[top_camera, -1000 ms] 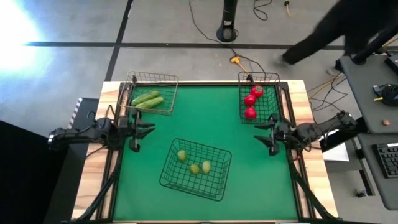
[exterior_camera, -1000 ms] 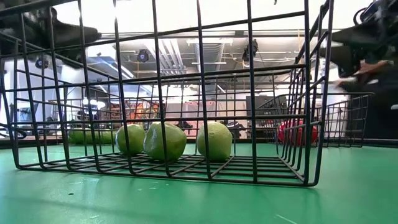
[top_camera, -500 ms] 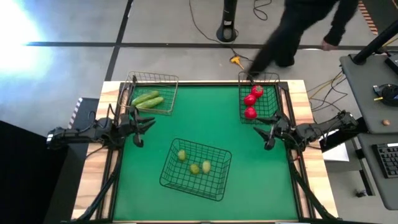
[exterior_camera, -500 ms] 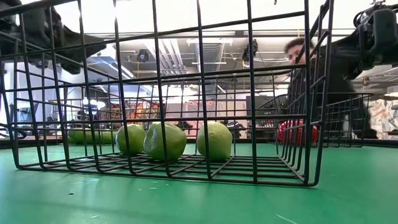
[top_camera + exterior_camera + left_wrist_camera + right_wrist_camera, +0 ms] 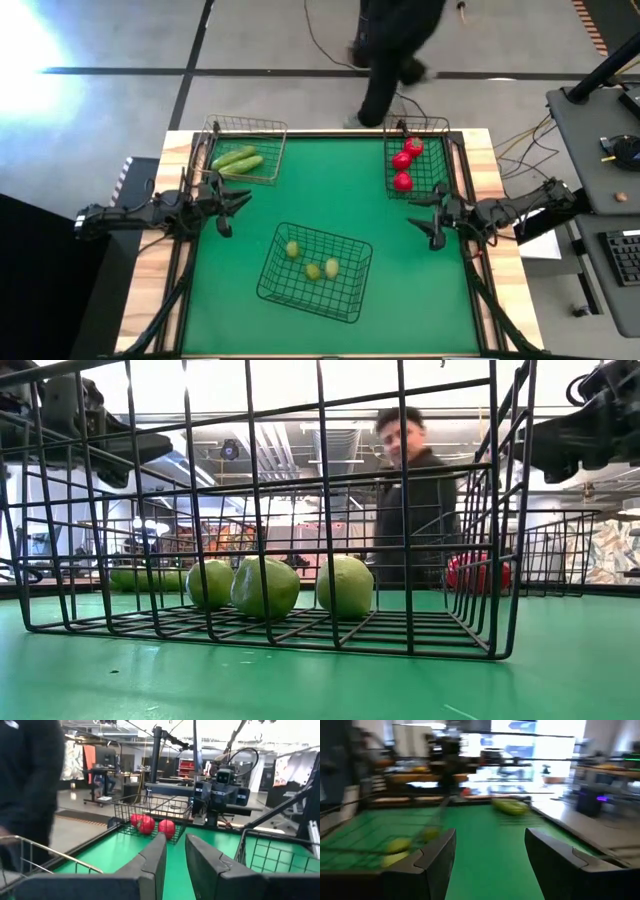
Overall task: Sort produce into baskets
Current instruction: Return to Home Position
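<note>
Three red tomatoes (image 5: 404, 163) lie in the small basket (image 5: 437, 128) at the far right. Two green cucumbers (image 5: 238, 159) lie in the small basket (image 5: 268, 130) at the far left. Three yellow-green limes (image 5: 313, 264) rest on the floor of the larger basket (image 5: 350, 300) near the table's middle front. My left gripper (image 5: 235, 208) hovers at the table's left edge, pointing level toward the right, open by a narrow gap (image 5: 175, 840) with nothing in it. My right gripper (image 5: 425, 222) hovers at the right edge, half open (image 5: 490, 835) and empty.
A person (image 5: 395, 50) in dark clothes stands just beyond the table's far edge, also seen behind the baskets in the low view (image 5: 410, 490). Bare green mat (image 5: 330, 190) lies between the three baskets. A desk with a keyboard (image 5: 625, 255) stands to the right.
My left gripper has turned a little at the wrist and my right gripper has rolled slightly, both staying in place with their finger gaps unchanged. The person has walked along behind the table's far edge from the right toward the middle. The produce has not moved.
</note>
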You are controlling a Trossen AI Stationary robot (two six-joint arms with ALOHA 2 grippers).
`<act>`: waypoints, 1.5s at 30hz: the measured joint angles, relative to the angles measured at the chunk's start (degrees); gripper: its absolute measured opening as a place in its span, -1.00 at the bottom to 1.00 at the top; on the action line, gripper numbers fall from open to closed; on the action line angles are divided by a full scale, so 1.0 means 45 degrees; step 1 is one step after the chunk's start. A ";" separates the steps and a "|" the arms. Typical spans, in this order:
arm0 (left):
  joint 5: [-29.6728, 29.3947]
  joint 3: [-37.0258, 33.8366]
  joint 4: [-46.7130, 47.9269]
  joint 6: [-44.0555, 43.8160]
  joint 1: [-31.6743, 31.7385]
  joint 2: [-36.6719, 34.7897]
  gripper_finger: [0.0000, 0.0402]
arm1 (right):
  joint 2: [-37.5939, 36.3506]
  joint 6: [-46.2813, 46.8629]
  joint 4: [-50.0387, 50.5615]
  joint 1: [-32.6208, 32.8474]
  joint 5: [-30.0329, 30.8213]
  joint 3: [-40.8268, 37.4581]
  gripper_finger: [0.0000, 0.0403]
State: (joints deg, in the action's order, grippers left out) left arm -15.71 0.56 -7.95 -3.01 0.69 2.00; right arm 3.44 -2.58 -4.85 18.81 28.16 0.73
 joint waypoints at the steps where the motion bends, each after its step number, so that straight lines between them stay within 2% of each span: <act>1: 0.0005 0.0000 -0.0006 -0.0174 0.0000 0.0008 -0.72 | 0.0000 -0.0019 0.0016 -0.0090 -0.0401 0.0000 0.13; 7: 0.0041 0.0000 -0.0013 -0.0002 0.0000 0.0024 -0.72 | 0.0000 0.0012 0.0065 -0.1080 -0.0885 -0.0005 0.13; 17: 0.0041 0.0000 -0.0020 0.0327 0.0000 0.0049 -0.72 | 0.0010 0.0241 0.0226 -0.3172 -0.4182 -0.0010 0.13; 22: 0.0046 -0.0005 0.0022 0.0923 0.0000 0.0049 -0.72 | 0.0029 0.0396 0.0454 -0.3510 -0.4536 -0.0010 0.13; 26: 0.0046 -0.0005 0.0152 0.1394 0.0000 0.0069 -0.72 | 0.0010 0.0328 0.0446 -0.3555 -0.5889 -0.0010 0.13; 29: 0.0046 -0.0005 0.0566 0.1580 0.0000 0.0127 -0.72 | 0.0019 0.0105 0.0483 -0.3609 -0.5856 -0.0015 0.13; 36: 0.0046 -0.0005 0.0560 0.1564 0.0000 0.0354 -0.72 | 0.0107 -0.2023 0.0677 -0.3609 -0.5841 -0.0015 0.13; 40: 0.0046 -0.0005 0.0555 0.1560 0.0000 0.0455 -0.72 | 0.0107 -0.1906 0.0682 -0.3609 -0.5838 -0.0019 0.13; 45: 0.0046 0.0011 0.0570 0.1556 0.0000 0.0577 -0.72 | 0.0107 -0.0721 0.0682 -0.3609 -0.5834 -0.0019 0.13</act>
State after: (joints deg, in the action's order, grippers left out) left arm -15.51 0.61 -5.39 3.99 0.69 4.60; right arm 3.92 -5.82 -1.78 2.57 1.91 0.64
